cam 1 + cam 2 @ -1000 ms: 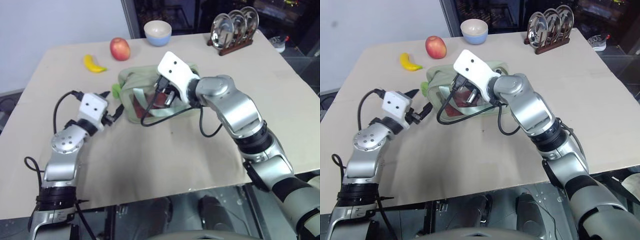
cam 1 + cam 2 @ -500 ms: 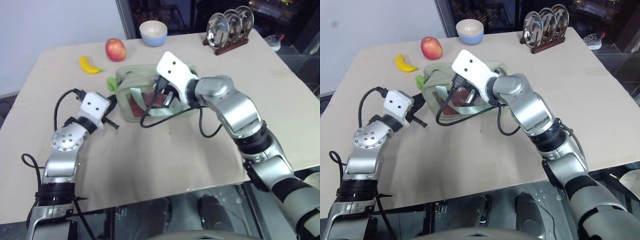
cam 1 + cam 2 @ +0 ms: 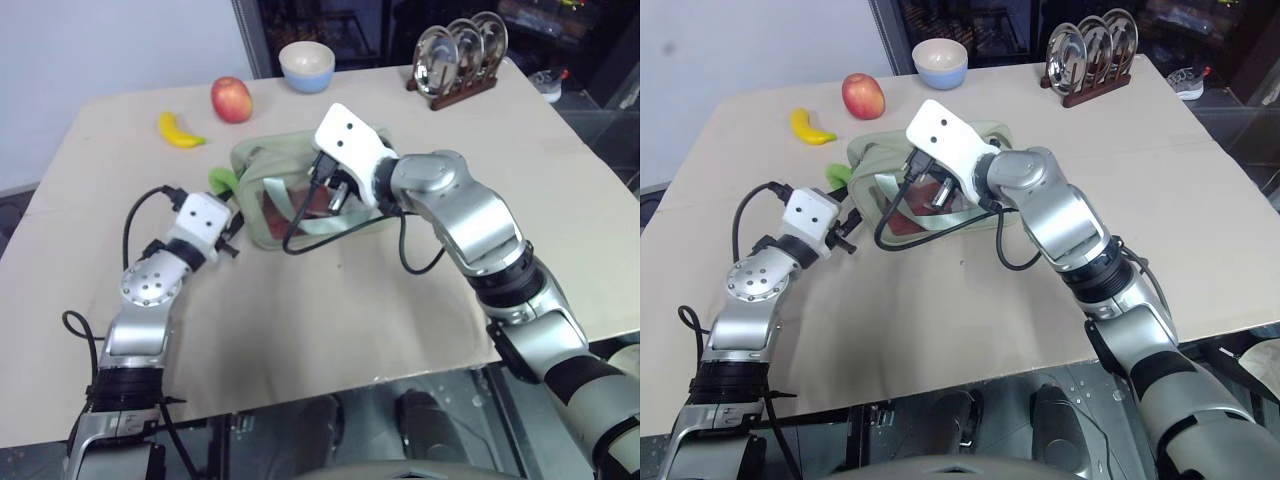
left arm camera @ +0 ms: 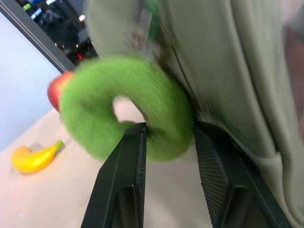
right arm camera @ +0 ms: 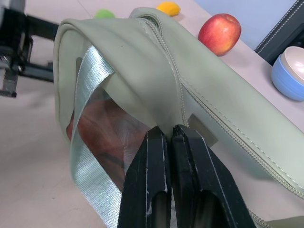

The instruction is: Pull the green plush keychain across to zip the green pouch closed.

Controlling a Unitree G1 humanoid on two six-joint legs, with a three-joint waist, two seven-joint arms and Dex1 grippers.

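Note:
The green pouch [image 3: 262, 160] lies on the table, its clear window showing reddish contents. My right gripper [image 5: 172, 130] is shut on a fold of the pouch's top fabric beside the zipper. The green plush keychain [image 4: 95, 109], a fuzzy lime ring, hangs at the pouch's left end [image 3: 222, 178]. My left gripper [image 4: 168, 135] points level at that end of the pouch. Its jaws are open, with the ring's lower band sitting between them. One left fingertip [image 4: 138, 130] is at the edge of the ring's hole.
A banana [image 3: 180, 130] and an apple [image 3: 231, 99] lie behind the pouch to the left. Farther back stand a blue-and-cream bowl [image 3: 306, 66] and a wooden rack of metal plates [image 3: 462, 55]. Bare tabletop [image 3: 330, 300] stretches in front of the pouch.
My left gripper was open wider half a second ago beside the pouch. It has since partly closed and moved in onto the plush ring. The right gripper keeps its hold on the pouch.

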